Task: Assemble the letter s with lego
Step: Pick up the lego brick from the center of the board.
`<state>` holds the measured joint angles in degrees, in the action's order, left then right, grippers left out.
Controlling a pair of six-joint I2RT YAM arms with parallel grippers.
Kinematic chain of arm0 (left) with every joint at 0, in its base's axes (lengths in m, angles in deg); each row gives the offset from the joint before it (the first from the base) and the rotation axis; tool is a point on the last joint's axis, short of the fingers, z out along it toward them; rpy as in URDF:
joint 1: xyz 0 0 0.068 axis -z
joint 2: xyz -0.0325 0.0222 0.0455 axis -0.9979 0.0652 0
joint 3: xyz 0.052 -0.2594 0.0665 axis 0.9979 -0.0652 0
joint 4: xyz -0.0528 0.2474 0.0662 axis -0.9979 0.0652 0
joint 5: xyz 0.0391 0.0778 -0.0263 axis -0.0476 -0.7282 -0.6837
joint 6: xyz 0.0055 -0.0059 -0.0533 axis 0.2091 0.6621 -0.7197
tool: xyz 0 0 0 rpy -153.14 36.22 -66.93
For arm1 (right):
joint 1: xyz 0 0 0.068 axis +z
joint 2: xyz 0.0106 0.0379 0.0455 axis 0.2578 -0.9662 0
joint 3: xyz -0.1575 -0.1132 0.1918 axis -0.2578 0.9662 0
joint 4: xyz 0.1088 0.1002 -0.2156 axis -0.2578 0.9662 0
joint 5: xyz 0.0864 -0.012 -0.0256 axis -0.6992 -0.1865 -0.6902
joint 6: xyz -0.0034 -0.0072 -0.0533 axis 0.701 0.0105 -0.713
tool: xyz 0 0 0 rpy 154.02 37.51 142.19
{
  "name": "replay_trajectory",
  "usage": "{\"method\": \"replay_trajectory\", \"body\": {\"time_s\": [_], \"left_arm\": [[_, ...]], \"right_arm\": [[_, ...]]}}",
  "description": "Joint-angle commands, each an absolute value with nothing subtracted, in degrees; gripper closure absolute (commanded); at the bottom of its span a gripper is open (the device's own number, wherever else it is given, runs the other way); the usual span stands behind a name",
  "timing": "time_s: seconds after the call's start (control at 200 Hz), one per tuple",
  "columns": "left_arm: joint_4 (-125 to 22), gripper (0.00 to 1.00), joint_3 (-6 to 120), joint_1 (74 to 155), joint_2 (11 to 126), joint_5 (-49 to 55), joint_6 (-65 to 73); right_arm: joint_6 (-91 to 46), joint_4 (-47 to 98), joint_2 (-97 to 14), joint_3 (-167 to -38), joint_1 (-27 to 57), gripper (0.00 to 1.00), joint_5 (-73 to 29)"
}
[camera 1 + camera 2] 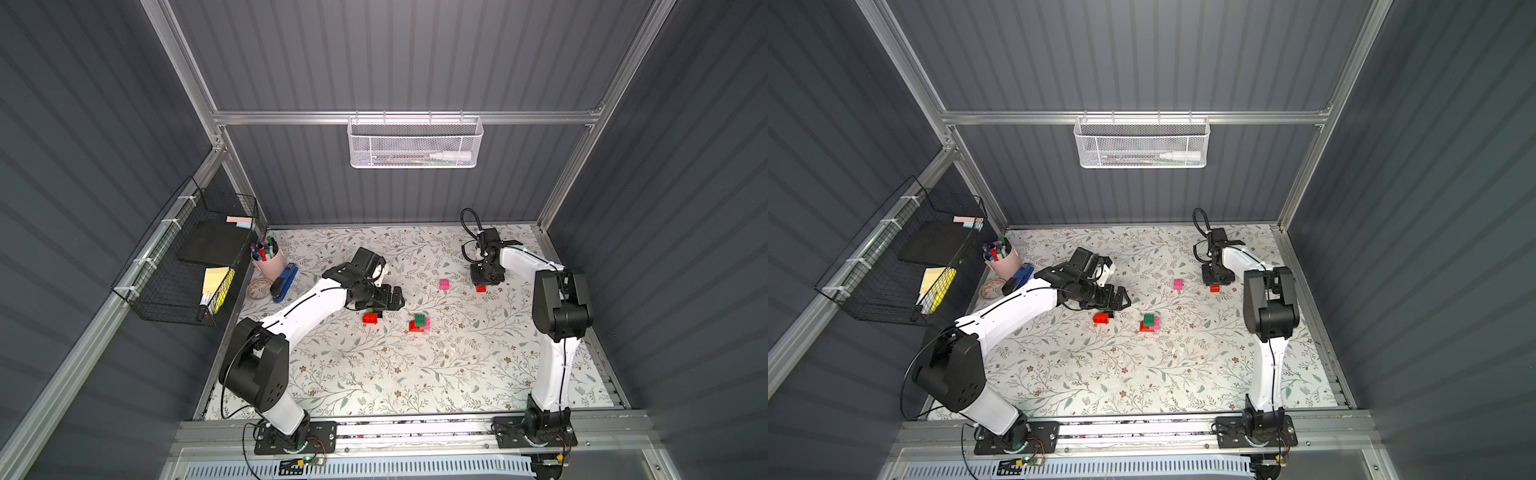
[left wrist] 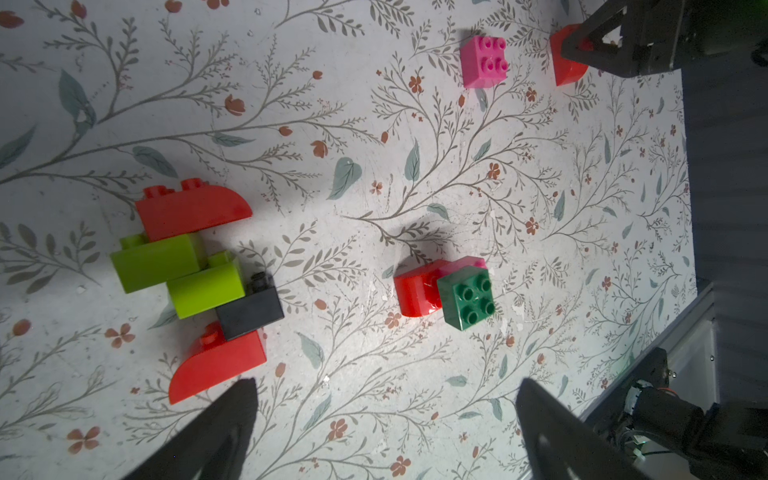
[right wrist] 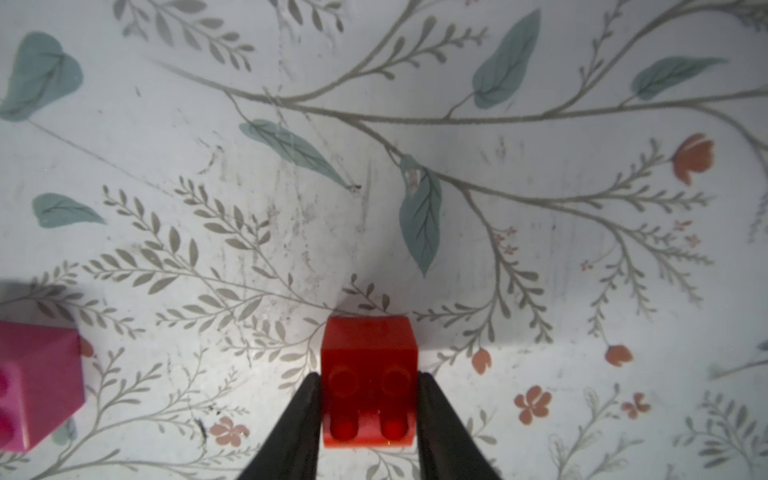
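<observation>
A joined row of lego [image 2: 195,282] lies on the floral mat: a red curved brick, two lime green ones, a black one and another red curved one. My left gripper [image 2: 387,382] hovers beside it, open, with only bare mat between its fingers. In a top view the red end of the row [image 1: 370,318] shows, with a bit of black and lime green, under that gripper [image 1: 390,297]. A small stack of red, dark green and pink bricks [image 1: 419,323] stands mid-mat. A loose pink brick [image 1: 444,284] lies further back. My right gripper [image 3: 369,376] is shut on a small red brick [image 3: 369,353] resting on the mat [image 1: 481,288].
At the back left stand a pink cup of pens [image 1: 268,259], a blue stapler [image 1: 284,282] and a small round dish [image 1: 258,289]. A black wire basket [image 1: 187,257] hangs on the left wall and a white mesh basket [image 1: 415,141] on the rear wall.
</observation>
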<state>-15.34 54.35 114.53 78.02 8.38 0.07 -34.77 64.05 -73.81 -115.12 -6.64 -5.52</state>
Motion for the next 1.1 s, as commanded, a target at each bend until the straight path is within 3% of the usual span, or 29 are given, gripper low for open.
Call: {"method": "replay_trajectory", "body": {"time_s": [0.0,0.225,0.415,0.75,1.096], "left_arm": [[-15.1,0.0,54.7,114.0,77.2,9.4,1.0],[-14.7,0.0,55.0,114.0,77.2,9.3,1.3],[-15.0,0.01,55.1,113.7,76.8,9.5,1.8],[-15.1,0.01,55.8,112.1,77.0,11.1,2.7],[-14.3,0.01,55.0,111.3,75.6,11.1,3.4]], "right_arm": [[-34.4,65.6,-75.2,-116.5,-6.7,0.63,-5.2],[-34.8,65.9,-75.4,-116.8,-6.8,0.62,-7.0],[-37.7,64.8,-72.7,-116.1,-7.2,0.68,-11.6],[-60.7,63.8,-66.0,-112.8,-4.5,0.7,-22.7],[-80.5,73.9,-71.7,-121.7,-2.9,0.7,-33.1]]}}
